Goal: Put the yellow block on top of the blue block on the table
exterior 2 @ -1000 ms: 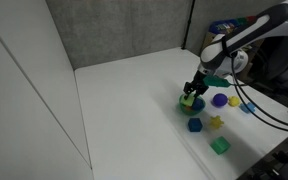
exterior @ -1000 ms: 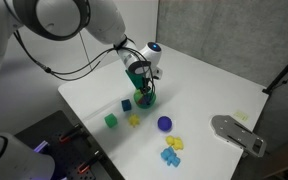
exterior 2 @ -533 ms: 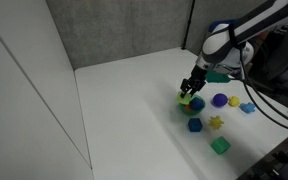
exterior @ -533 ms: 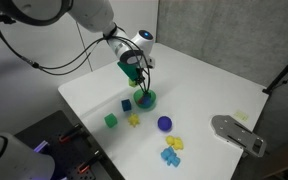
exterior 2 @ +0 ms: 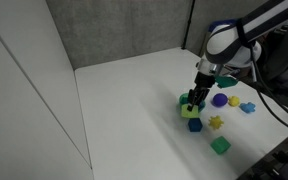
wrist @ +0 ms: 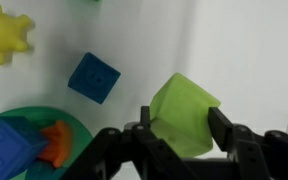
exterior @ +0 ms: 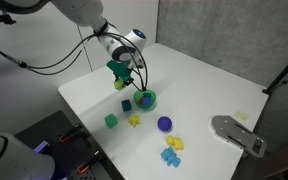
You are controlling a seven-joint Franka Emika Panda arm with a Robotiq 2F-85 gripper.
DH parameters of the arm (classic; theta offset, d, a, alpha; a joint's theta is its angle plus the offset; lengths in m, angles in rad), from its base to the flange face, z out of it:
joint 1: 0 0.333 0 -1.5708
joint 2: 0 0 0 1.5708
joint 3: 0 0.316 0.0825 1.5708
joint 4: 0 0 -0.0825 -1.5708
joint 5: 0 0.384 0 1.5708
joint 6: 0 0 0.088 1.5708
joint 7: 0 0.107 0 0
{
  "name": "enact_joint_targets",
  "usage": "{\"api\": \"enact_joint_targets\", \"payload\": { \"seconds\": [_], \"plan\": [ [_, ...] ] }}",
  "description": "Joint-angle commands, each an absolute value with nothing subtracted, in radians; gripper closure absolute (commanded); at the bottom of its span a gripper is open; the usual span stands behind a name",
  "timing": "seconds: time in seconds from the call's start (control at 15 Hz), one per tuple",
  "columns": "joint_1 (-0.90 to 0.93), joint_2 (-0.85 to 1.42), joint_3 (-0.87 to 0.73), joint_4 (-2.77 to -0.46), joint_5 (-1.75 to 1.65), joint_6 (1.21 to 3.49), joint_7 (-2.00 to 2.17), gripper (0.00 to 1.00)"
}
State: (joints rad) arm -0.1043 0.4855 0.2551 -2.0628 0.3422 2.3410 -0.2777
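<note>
My gripper point(wrist: 181, 128) is shut on the yellow block point(wrist: 182, 110), a yellow-green cube, and holds it above the white table point(exterior: 199, 90). In both exterior views the gripper point(exterior: 119, 80) point(exterior 2: 196, 97) hangs just above and beside the small dark blue block point(exterior: 127, 104) point(exterior 2: 195, 125). In the wrist view the blue block point(wrist: 93, 77) lies on the table to the upper left of the held cube, apart from it.
A green bowl point(exterior: 148, 99) point(wrist: 12, 119) holding a blue piece and an orange piece stands beside the blue block. Nearby lie a green cube point(exterior: 111, 120), a yellow star piece point(exterior: 134, 120), a purple round piece point(exterior: 164, 124) and sky-blue pieces point(exterior: 169, 155). A grey object point(exterior: 239, 135) lies farther along the table.
The gripper has risen from the green bowl with the yellow block in it and moved away from the bowl, over the table beside the blue block.
</note>
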Motion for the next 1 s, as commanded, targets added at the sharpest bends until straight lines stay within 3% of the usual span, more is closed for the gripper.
{"api": "enact_joint_targets", "payload": {
  "seconds": [0.0,0.93],
  "plan": [
    [-0.100,0.459,0.215,-2.092,0.341,2.265,-0.315,0.65],
    [-0.084,0.639,0.095,-1.947,0.249,2.143,-0.270,0.65]
  ]
}}
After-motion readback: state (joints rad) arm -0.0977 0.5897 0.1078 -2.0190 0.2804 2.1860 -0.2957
